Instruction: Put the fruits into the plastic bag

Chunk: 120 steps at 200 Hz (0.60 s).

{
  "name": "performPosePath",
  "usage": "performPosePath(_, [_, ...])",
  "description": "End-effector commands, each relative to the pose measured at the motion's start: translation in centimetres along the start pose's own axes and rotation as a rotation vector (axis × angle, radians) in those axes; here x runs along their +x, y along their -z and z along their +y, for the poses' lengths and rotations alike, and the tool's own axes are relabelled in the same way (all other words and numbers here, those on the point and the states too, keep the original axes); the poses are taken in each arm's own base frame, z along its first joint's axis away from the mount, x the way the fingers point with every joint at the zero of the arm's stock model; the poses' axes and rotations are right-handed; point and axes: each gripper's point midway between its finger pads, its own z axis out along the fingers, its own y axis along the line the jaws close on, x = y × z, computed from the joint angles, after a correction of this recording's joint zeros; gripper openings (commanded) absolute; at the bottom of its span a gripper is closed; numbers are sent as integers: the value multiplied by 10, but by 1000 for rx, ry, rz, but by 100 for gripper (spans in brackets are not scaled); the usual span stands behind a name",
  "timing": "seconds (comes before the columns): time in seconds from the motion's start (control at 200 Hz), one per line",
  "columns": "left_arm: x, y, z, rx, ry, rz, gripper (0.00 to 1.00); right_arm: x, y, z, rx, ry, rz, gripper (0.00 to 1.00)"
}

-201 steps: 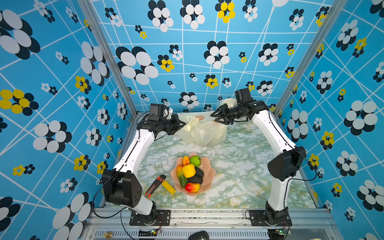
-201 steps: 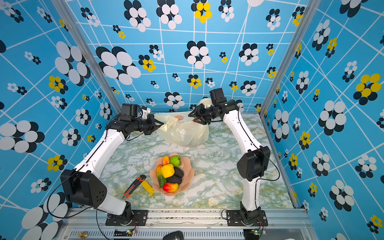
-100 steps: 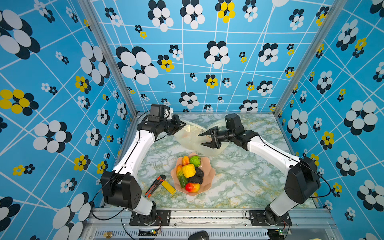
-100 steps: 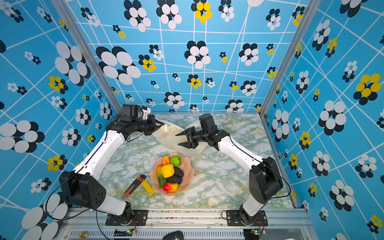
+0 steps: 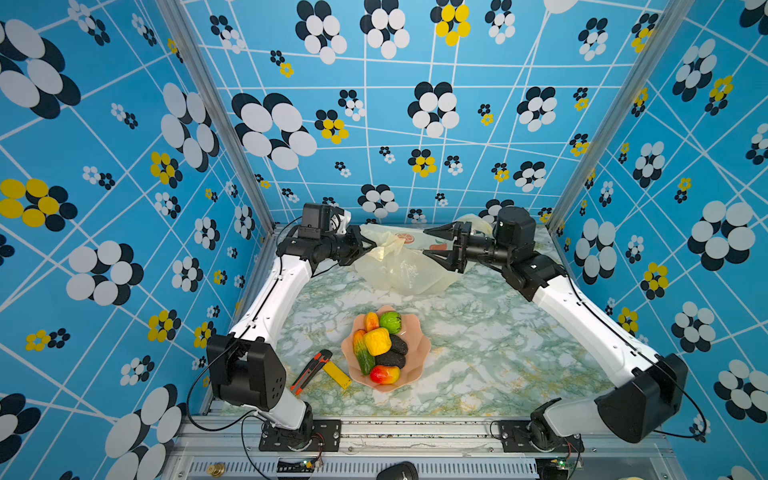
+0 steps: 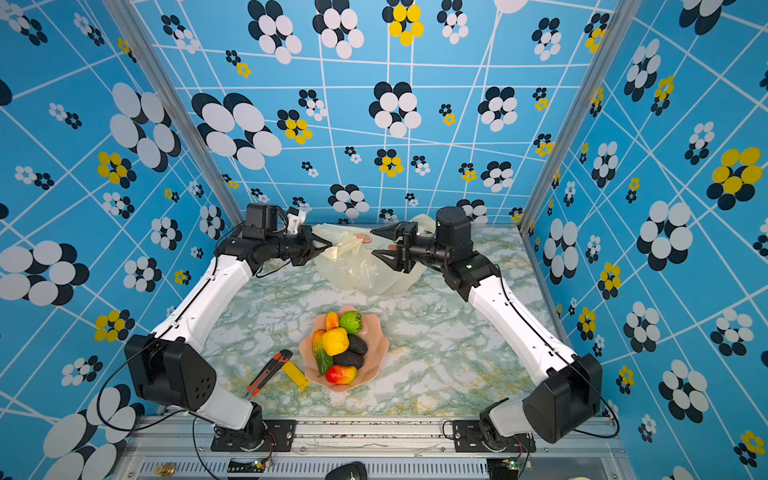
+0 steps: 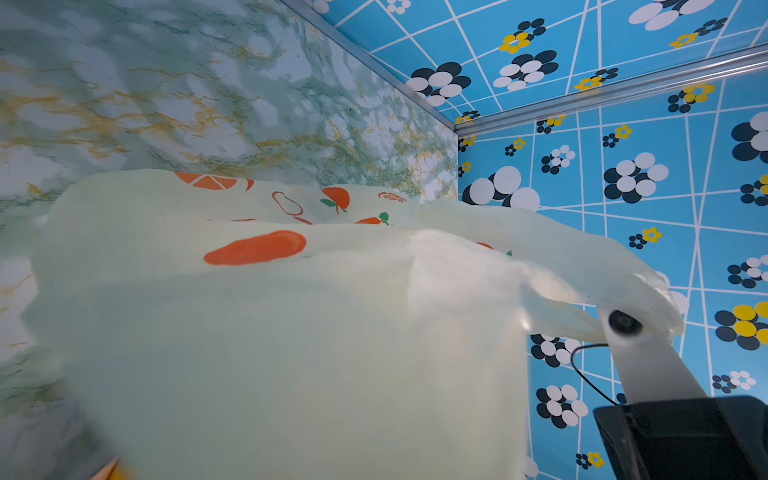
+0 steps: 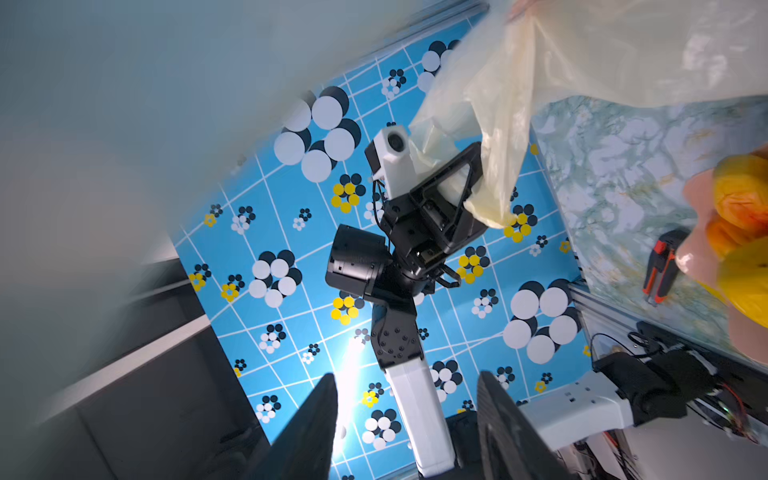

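On the left, we see the left gripper (image 5: 368, 249) clamped tight on the left edge of the plastic bag (image 5: 399, 272), holding that edge up off the table (image 5: 478, 340). The bag spreads rightward from its fingertips, crumpled, at the back of the table. Nearer the front, in the middle, the fruits (image 5: 379, 345) lie heaped in a pink bowl (image 5: 419, 361), outside the bag and well apart from both grippers. On the right, the right gripper (image 5: 432, 242) hangs at the bag's right side, jaws spread apart, holding nothing. We cannot tell whether its tips touch the plastic.
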Motion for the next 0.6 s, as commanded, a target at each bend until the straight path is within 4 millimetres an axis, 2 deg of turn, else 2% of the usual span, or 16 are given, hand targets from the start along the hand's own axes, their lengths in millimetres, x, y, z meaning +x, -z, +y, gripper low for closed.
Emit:
performPosePath(0.0, [0,6,-16,43,-62,-15,0,-21,-12,33,-65,30,23,55])
performPosePath(0.03, [-4,7,-17,35,-66,-29,0,-31,-16,39,-61,35,25,56])
performPosePath(0.045, [-7,8,-16,30,-68,-38,0,-31,-16,51,-78,52,31,55])
performPosePath(0.12, [-23,14,-21,25,-77,-80,0,-45,-29,86,-125,99,49,55])
performPosePath(0.195, [-40,23,-35,37,-102,-130,0,-60,-39,118,-156,135,45,55])
performPosePath(0.23, [-48,26,-42,43,-118,-151,0,-65,-41,139,-188,166,38,55])
performPosePath(0.25, [-53,29,-48,50,-129,-164,0,-72,-45,142,-189,164,35,55])
performPosePath(0.28, [-60,32,-54,56,-141,-184,0,-70,-44,161,-219,186,37,55])
performPosePath(0.295, [-64,34,-58,59,-147,-194,0,-80,-51,162,-224,180,34,55])
performPosePath(0.365, [-78,38,-71,77,-176,-227,0,-104,-53,182,-325,142,8,55])
performPosePath(0.42, [-86,40,-79,85,-197,-246,0,-126,-57,181,-386,67,24,53])
performPosePath(0.465, [-89,39,-80,86,-196,-242,0,-133,-60,175,-397,52,50,53])
performPosePath(0.54, [-81,32,-75,77,-191,-203,0,-123,-68,156,-300,100,85,54])
performPosePath(0.595, [-70,24,-64,54,-176,-161,0,-110,-73,137,-196,135,108,57])
